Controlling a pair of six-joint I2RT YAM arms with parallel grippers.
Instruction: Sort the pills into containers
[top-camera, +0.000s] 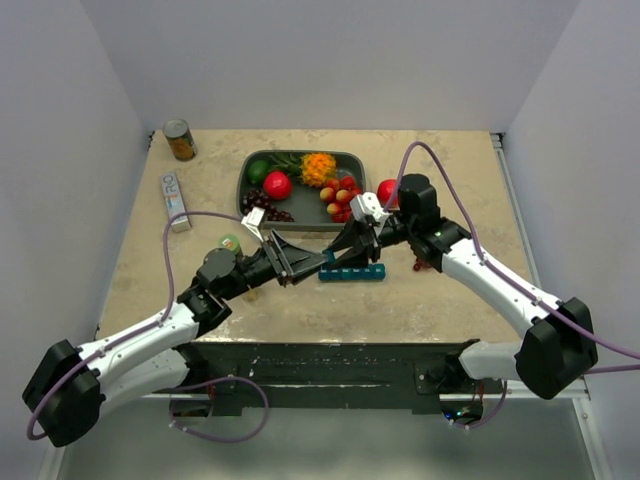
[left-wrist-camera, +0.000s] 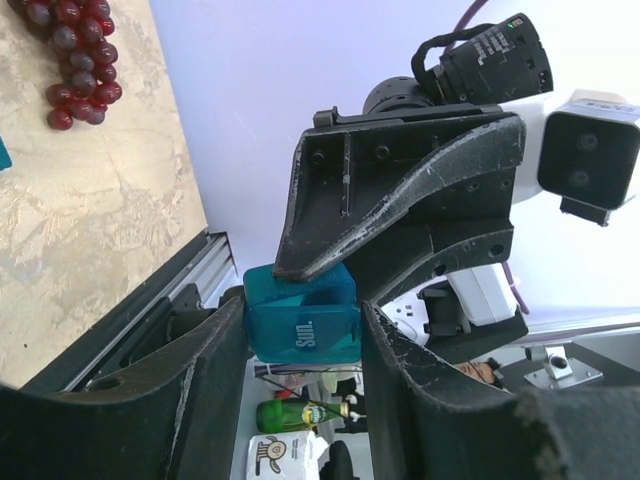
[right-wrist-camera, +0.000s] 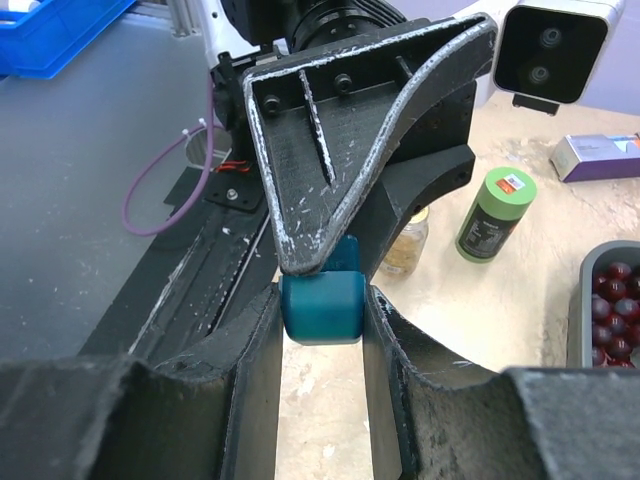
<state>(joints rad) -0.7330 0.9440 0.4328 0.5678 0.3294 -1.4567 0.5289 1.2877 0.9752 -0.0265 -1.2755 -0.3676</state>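
Observation:
A teal-blue strip of containers (top-camera: 352, 272) lies on the table just in front of the fruit tray. One separate teal cell (top-camera: 328, 257), marked "Sun.", is held in the air above the strip's left end. My left gripper (top-camera: 318, 259) is shut on this cell (left-wrist-camera: 303, 320) from the left. My right gripper (top-camera: 336, 254) is shut on the same cell (right-wrist-camera: 322, 305) from the right. Each wrist view shows the other gripper's finger pressed against the cell's far end. No pills show in any view.
A grey fruit tray (top-camera: 350, 157) with fruit stands behind the grippers. A tin can (top-camera: 180, 140) and a small box (top-camera: 175, 200) are at the far left. A green bottle (right-wrist-camera: 495, 213) and a small jar (right-wrist-camera: 405, 243) stand near the left arm. Grapes (left-wrist-camera: 80, 60) lie on the table.

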